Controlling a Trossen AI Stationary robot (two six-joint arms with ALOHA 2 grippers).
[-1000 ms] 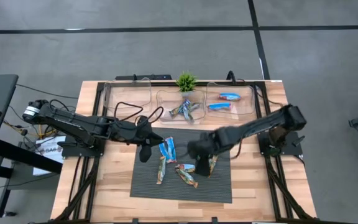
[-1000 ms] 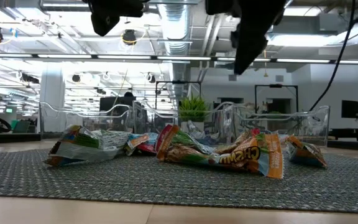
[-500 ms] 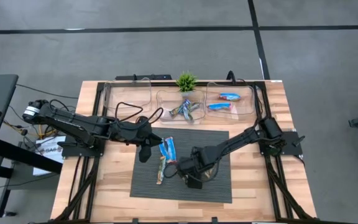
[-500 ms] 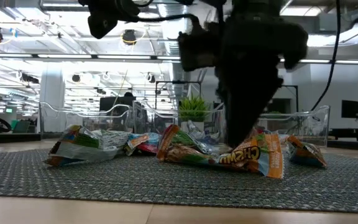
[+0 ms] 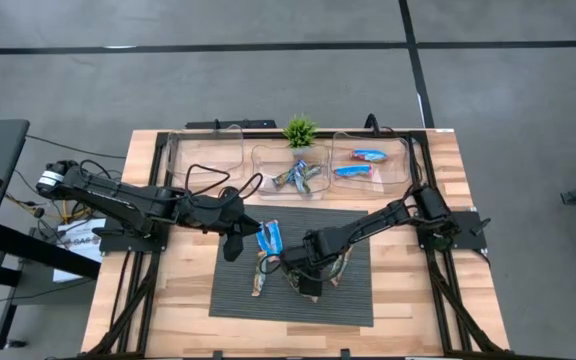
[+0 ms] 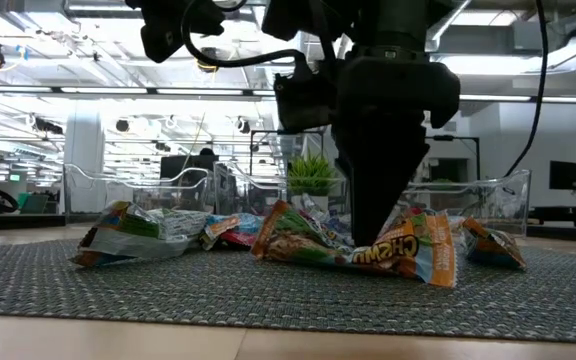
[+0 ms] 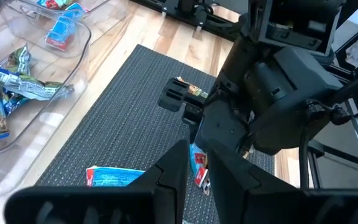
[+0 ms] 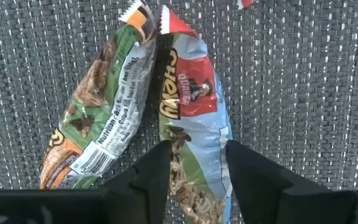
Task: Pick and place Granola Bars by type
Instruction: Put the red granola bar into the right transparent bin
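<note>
Wooden tabletop point(image 5: 408, 300), dark ribbed mat point(image 5: 348, 300) in the middle, three clear bins point(image 5: 208, 152) along the far edge with a small green plant point(image 5: 299, 130) behind them — that's the stage.

Down on the mat, the right gripper point(image 8: 196, 163) has its fingers part-way open astride a blue-and-red Chewy bar point(image 8: 191, 118), not yet clenched on it. A tan-green bar point(image 8: 104, 106) lies touching it along one side, and that's the worry: the near finger could catch that neighbour's wrapper and drag or lift both, mixing the types. Slick foil could also slide out of a shallow pinch.

The left gripper point(image 7: 194, 171) hovers just beside, over a bright blue bar point(image 5: 271, 238), fingers nearly together and gripping nothing — close enough that I'd fear a knock between the arms.
</note>
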